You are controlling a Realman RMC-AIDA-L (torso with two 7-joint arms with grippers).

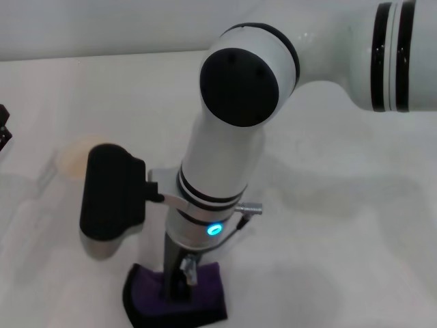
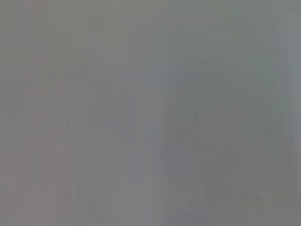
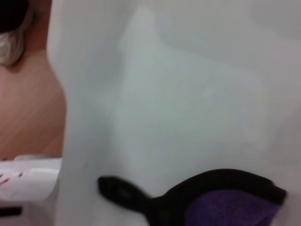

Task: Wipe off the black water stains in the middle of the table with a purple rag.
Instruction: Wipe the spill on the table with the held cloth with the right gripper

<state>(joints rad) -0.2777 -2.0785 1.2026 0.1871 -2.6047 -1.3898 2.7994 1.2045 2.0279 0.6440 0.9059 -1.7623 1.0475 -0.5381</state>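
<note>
At the far left edge of the surface (image 1: 355,137) in the head view, a small dark part (image 1: 4,126) pokes in. It may belong to the left arm, but I cannot tell. The left wrist view is a flat grey blank, so the left end effector is not in view and its state is unknown.

Moving right, a pale round shape (image 1: 72,157) sits on the surface behind the right arm's black camera housing (image 1: 113,191). It could be a cup, though it is too washed out to say.

Next comes the right arm (image 1: 225,137), reaching in from the right side and pointing straight down near the front edge. The right end effector (image 1: 179,277) is planted on the purple rag (image 1: 177,295), which lies flat directly beneath it. Its fingers press into or pinch the cloth, but I cannot tell whether they are closed on it. In the right wrist view the rag (image 3: 230,207) shows its black edging and its loop (image 3: 120,188) trailing away across bare white surface.

No glossy black stain shows in any view, so it may be hidden by the arm or under the rag. My judgement is that the wipe turns on finding the stain's direction from the rag, with the right arm the nearer 1 of the 2.
</note>
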